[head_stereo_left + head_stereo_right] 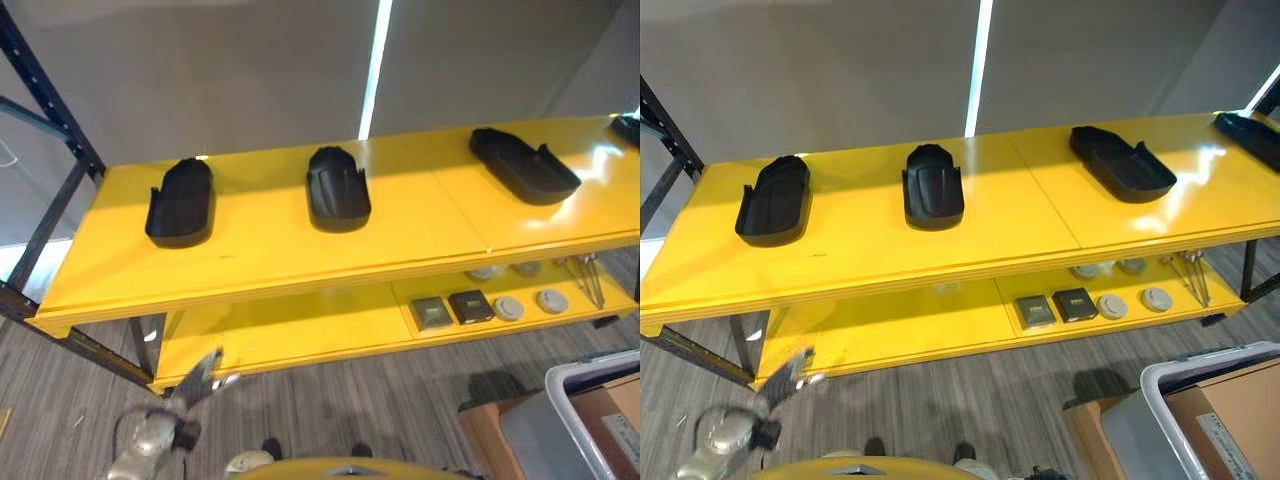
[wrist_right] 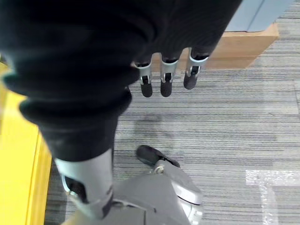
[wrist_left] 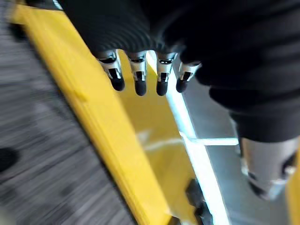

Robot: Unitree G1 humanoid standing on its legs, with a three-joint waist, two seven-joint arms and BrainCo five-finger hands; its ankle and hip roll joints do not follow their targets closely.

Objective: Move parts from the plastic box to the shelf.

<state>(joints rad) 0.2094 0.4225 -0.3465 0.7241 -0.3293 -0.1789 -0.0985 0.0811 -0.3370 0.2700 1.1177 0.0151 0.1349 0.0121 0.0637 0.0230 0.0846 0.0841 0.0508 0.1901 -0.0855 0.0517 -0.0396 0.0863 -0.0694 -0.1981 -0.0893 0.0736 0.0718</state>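
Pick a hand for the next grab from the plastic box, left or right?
Right, probably. The plastic box sits at the robot's lower right, and the right hand hangs empty over floor near it. The left hand is low on the far left by the shelf.

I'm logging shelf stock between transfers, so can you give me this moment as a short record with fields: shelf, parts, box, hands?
shelf: yellow two-level shelf on a dark metal frame
top level: black moulded plastic parts lying apart, one on the left, one in the middle, one on the right, a fourth at the right end
lower level: small square and round fittings
box: grey plastic box on a cardboard box, lower right
left hand: low before the shelf, fingers straight, holding nothing
right hand: over the grey floor, fingers straight, holding nothing
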